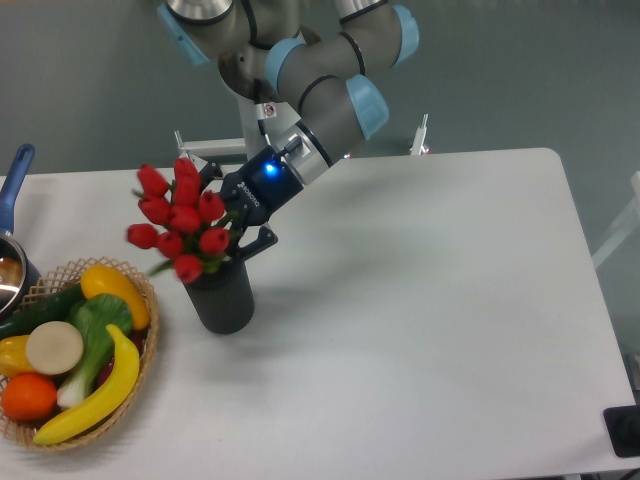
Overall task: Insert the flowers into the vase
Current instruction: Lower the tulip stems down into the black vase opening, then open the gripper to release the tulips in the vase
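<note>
The flowers [178,217], a bunch of red tulip buds, stand with their stems down in the mouth of the vase [223,297] and lean to the left. The vase is a dark smooth cylinder upright on the white table, left of centre. My gripper [236,205] hangs just above and behind the vase's mouth, right beside the buds. Its two fingers are spread apart, one above the bunch and one [262,239] at the vase's right rim, so it is open. The stems are hidden by the buds and the vase.
A wicker basket [148,303] of fruit and vegetables, with a banana [95,397] and a leafy green vegetable, stands just left of the vase. A pot with a blue handle [14,182] sits at the left edge. A black item [625,430] lies at the lower right corner.
</note>
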Tool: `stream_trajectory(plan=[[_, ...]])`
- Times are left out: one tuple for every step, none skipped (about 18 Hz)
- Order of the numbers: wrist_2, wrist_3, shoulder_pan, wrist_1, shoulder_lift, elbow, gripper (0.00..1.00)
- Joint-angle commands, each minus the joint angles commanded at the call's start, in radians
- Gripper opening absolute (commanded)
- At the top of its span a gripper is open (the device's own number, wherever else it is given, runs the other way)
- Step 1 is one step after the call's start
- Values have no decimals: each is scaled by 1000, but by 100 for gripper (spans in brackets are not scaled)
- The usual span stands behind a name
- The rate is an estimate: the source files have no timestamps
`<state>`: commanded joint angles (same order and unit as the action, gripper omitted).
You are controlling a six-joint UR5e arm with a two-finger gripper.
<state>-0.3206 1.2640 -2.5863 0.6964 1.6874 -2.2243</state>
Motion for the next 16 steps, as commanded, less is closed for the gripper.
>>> stream_trajectory(plan=[[0,-2,-2,2,0,-2,100],[-2,-2,-5,2,-2,-5,100],[-3,-2,-6,2,-3,-8,100],[-11,-3,-9,2,-6,-9,100],[-26,-5,-14,2,-12,-12,100],[-41,-5,-23,2,-17,-17,100],[-52,-5,-31,2,-28,-21,100],[-60,-5,-38,2,-38,-29,100],[-64,-6,-43,2,-46,-35,100],[-64,-5,-51,2,-52,-40,100],[-64,-5,-64,2,-60,-46,100],[-64,-5,-77,2,-70,-52,100],[-64,-2,-84,2,-80,-55,100],[-64,-3,-90,2,-83,-55,100],[-64,-2,-103,2,-86,-55,100],[-66,-2,-115,2,-92,-55,100]])
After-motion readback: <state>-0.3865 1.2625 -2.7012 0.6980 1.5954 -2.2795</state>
